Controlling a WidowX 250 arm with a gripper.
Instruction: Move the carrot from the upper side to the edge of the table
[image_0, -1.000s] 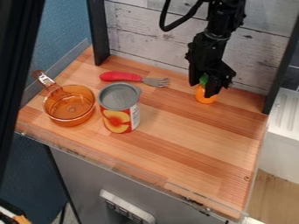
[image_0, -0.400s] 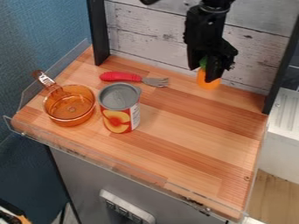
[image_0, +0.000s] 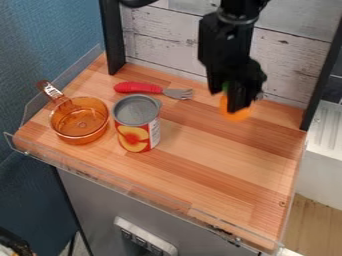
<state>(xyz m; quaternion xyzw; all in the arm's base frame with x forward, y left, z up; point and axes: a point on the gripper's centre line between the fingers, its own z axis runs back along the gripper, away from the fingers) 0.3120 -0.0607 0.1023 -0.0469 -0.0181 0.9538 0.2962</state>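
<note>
The black gripper (image_0: 226, 100) hangs over the upper right part of the wooden table (image_0: 220, 155), its fingers shut on the carrot. The orange carrot (image_0: 235, 114) hangs below and between the fingers, with a bit of its green top (image_0: 226, 88) visible higher up. Part of the carrot is hidden behind the near finger. It appears to be held above the surface, though its exact height cannot be told.
A tin can (image_0: 137, 123) stands left of centre, beside an amber transparent pot (image_0: 79, 120). Behind them lies a fork with a red handle (image_0: 138, 88). A clear low rim (image_0: 120, 186) runs along the front edge; a plank wall (image_0: 160, 36) rises at the back.
The gripper first rose with the carrot from the table's back part, then came forward and slightly left with it. The can, pot and fork have stayed put.
</note>
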